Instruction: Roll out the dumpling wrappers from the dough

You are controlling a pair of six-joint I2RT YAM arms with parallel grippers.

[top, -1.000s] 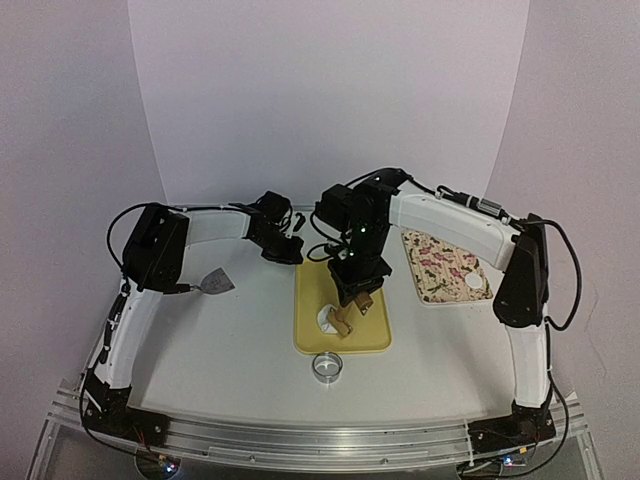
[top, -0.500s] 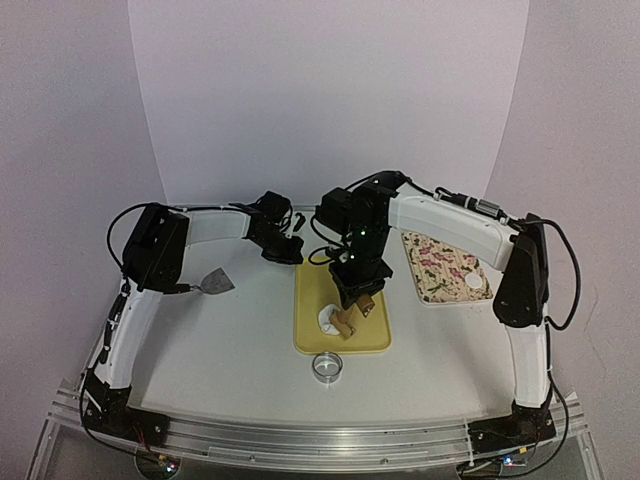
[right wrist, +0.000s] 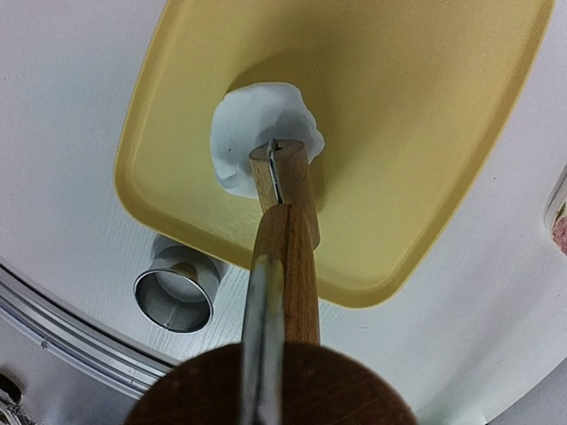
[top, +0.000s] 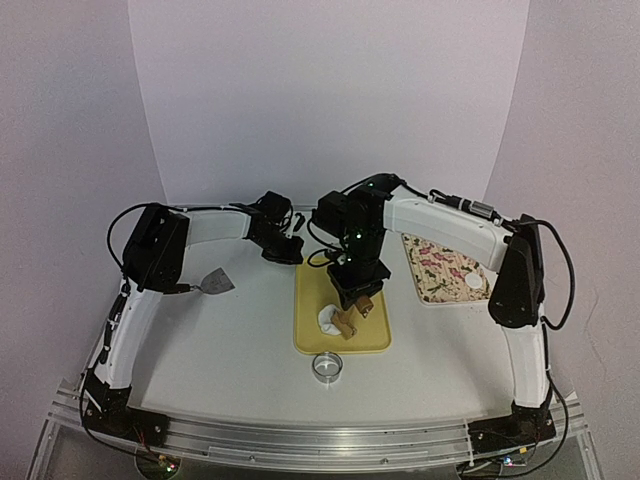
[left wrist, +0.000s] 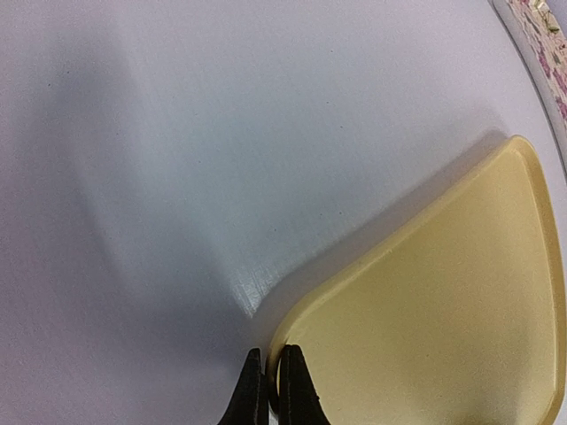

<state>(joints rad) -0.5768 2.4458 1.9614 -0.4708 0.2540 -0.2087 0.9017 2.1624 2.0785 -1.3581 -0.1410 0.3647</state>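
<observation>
- Right gripper (top: 354,295) clamps a wooden rolling pin (right wrist: 285,221), its tip touching the white dough (right wrist: 257,124) just below, on the yellow board (right wrist: 425,106).
- Left gripper (left wrist: 271,400), pinched narrow, holds that board's corner rim.
- One dumpling wrapper (top: 473,282) lies well off to the right gripper's right, on a patterned tray (top: 435,262).

Lab bench (top: 240,350); curved white backdrop (top: 330,100)

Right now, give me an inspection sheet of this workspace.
Surface: white table, yellow plastic board centred.
Job's things: white dough lump on board; flat white dough disc on floral tray.
Clutter: shiny metal ring cutter; grey scraper.
Grippers: left gripper shut at board's corner; right gripper holds wooden roller over the dough.
Cables: black cables along both arms.
Surroundings: plain white backdrop.
</observation>
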